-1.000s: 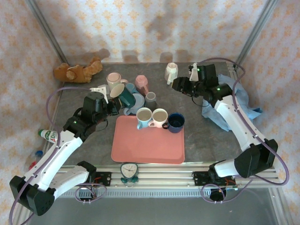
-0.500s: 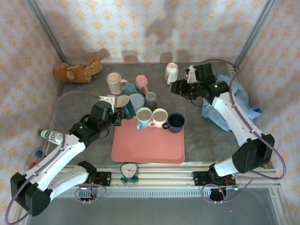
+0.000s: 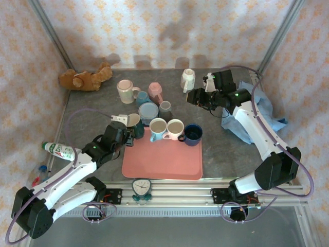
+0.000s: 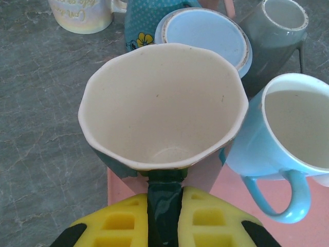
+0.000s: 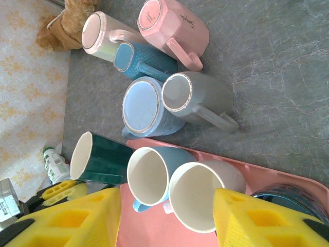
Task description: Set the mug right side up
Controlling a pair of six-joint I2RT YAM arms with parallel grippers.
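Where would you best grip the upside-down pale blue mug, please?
Probably take the pale blue mug across its side wall, from above: its flat base faces up, leaving no rim to pinch. Avoid the grey mug crowding its right.

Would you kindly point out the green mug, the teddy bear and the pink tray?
green mug (image 4: 164, 103), left wrist view, on its cream inside.
teddy bear (image 3: 84, 79), top view, on its middle.
pink tray (image 3: 162, 160), top view, on its bare floor.

L arm (image 3: 77, 169) jaws tight, R arm (image 3: 255, 125) jaws wide.
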